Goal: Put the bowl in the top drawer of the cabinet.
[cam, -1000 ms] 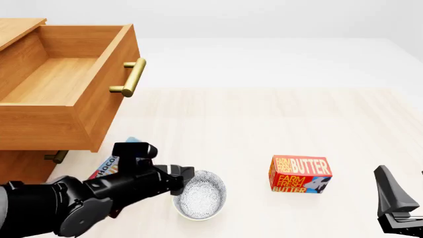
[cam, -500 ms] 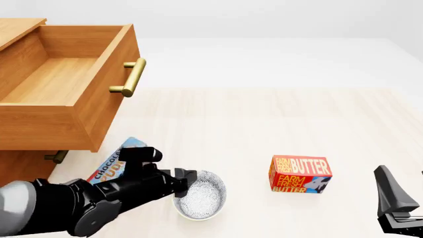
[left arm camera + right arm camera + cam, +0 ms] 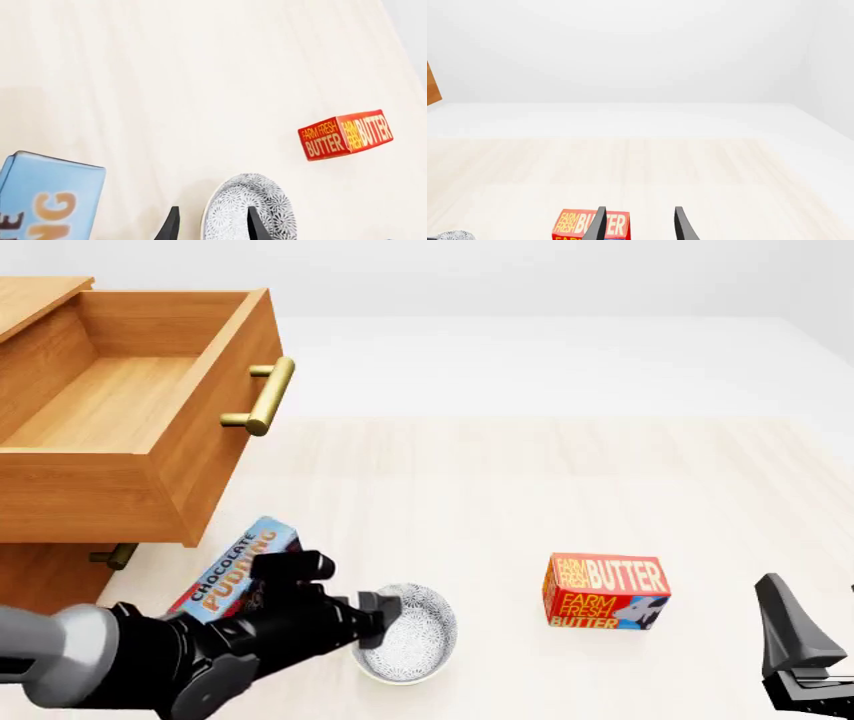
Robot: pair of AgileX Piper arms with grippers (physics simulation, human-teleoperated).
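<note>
The white bowl (image 3: 407, 632) (fine grey speckles, pale rim) has its near wall between the left gripper's (image 3: 212, 226) part-open fingers.

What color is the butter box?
The butter box is red with yellow lettering, clearest in the front view.

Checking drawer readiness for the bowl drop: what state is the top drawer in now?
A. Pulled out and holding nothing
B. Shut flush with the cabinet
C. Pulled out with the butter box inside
A: in the front view the top drawer stands pulled out, its wooden floor bare.
</note>
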